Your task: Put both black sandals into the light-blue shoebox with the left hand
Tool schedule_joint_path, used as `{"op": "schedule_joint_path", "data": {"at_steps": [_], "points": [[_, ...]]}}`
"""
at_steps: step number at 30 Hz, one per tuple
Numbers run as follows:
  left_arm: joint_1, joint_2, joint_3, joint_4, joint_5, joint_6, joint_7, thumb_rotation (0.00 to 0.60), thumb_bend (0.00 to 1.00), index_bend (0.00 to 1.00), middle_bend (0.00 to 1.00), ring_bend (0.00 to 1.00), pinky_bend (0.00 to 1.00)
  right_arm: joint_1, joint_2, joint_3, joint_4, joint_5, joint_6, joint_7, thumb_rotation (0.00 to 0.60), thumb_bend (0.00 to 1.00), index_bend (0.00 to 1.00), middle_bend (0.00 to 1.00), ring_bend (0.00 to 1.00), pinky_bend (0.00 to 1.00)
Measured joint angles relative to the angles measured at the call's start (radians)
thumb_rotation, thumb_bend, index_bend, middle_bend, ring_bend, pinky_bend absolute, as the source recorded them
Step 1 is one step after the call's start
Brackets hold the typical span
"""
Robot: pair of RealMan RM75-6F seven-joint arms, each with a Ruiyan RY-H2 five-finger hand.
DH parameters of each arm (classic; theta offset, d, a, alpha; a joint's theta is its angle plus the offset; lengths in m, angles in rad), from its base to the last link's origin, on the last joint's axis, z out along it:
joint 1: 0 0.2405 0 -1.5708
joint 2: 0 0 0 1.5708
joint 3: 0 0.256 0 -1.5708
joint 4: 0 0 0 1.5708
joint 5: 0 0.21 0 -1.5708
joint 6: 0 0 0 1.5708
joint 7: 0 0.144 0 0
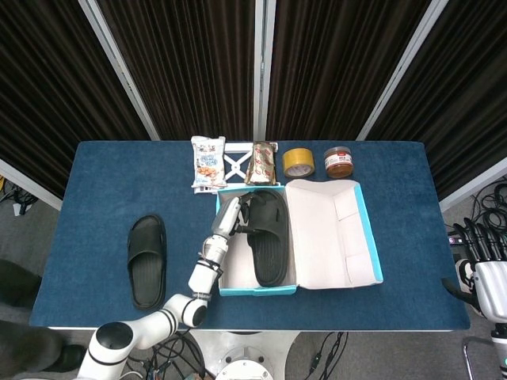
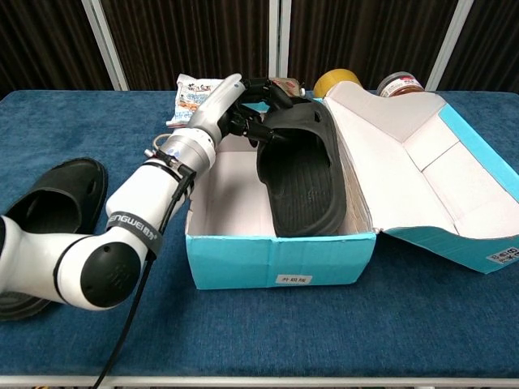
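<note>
The left robot hand (image 2: 247, 109) reaches over the far-left corner of the light-blue shoebox (image 2: 280, 263) and grips one black sandal (image 2: 304, 178) by its strap end, fingers (image 2: 272, 91) curled around it. That sandal lies sole-down inside the shoebox, along its right wall, with its front end near the shoebox's near wall. In the head view the same robot hand (image 1: 234, 215) sits at the sandal's (image 1: 267, 237) far end, inside the shoebox (image 1: 257, 288).

The second black sandal (image 1: 147, 260) lies flat on the blue worktop (image 1: 103, 198), well apart to the left of the shoebox. The shoebox's lid (image 1: 333, 233) lies folded open to its right.

Beyond the shoebox stand a snack packet (image 1: 207, 161), a roll of yellow tape (image 1: 298, 161) and a small jar (image 1: 339, 161).

The right robot hand (image 1: 480, 255) hangs off the worktop, far right of the shoebox, holding nothing, fingers apart.
</note>
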Motion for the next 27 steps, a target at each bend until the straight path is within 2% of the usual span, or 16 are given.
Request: {"op": "schedule_joint_path", "data": {"at_steps": [10,13,15,17,18,20,22,27], "points": [[0.003,0.012,0.032,-0.013,0.015,-0.059,0.085,0.600,0.00,0.33,0.53,0.70,0.58,-0.004,0.000,-0.001,-0.002,-0.002,0.004,0.001,0.600,0.03,0.00,0.00,0.00,0.00],[0.004,0.012,0.036,-0.011,0.022,-0.056,0.104,0.600,0.00,0.30,0.50,0.66,0.58,-0.006,0.001,-0.001,-0.002,-0.002,0.005,0.001,0.600,0.03,0.00,0.00,0.00,0.00],[0.005,0.011,0.042,-0.006,0.033,-0.046,0.114,0.600,0.00,0.24,0.42,0.56,0.56,-0.006,0.002,-0.001,-0.003,-0.002,0.006,0.001,0.600,0.03,0.00,0.00,0.00,0.00],[0.005,0.011,0.050,0.001,0.046,-0.032,0.121,0.600,0.00,0.18,0.31,0.40,0.52,-0.007,0.003,-0.001,-0.004,-0.003,0.008,0.002,0.600,0.03,0.00,0.00,0.00,0.00],[0.005,0.012,0.055,0.006,0.056,-0.022,0.129,0.600,0.00,0.14,0.25,0.29,0.48,-0.007,0.003,-0.001,-0.004,-0.004,0.008,0.002,0.600,0.03,0.00,0.00,0.00,0.00],[0.003,0.013,0.061,0.015,0.070,-0.007,0.146,0.600,0.00,0.10,0.14,0.14,0.41,-0.007,0.003,-0.001,-0.004,-0.006,0.010,0.003,0.600,0.03,0.00,0.00,0.00,0.00],[0.000,0.015,0.066,0.026,0.081,0.014,0.168,0.600,0.00,0.08,0.04,0.04,0.30,-0.007,0.003,-0.001,-0.004,-0.010,0.011,0.004,0.600,0.03,0.00,0.00,0.00,0.00],[-0.004,0.023,0.079,0.038,0.107,0.059,0.267,0.600,0.00,0.05,0.00,0.00,0.15,-0.010,0.004,-0.001,0.000,-0.017,0.021,0.009,0.600,0.03,0.00,0.00,0.00,0.00]]}}
